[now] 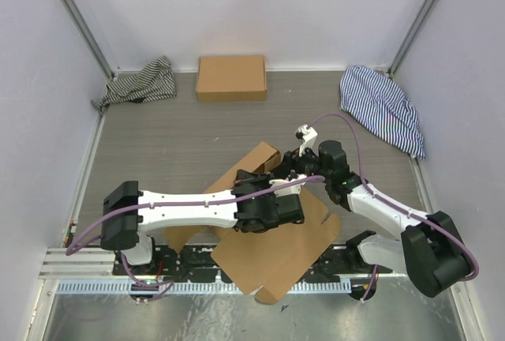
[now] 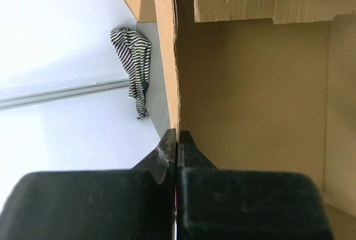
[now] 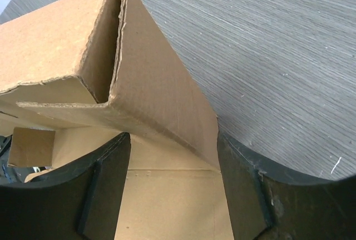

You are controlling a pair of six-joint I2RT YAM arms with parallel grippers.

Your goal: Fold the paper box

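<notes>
Your left gripper (image 2: 177, 140) pinches a wall edge of the plain brown die-cut cardboard box (image 2: 250, 95); right gripper (image 3: 173, 156) gapes around a corner. Likely light, stiff: hold near creases.

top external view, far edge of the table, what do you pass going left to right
black-and-white striped cloth → closed box → blue striped cloth
</notes>
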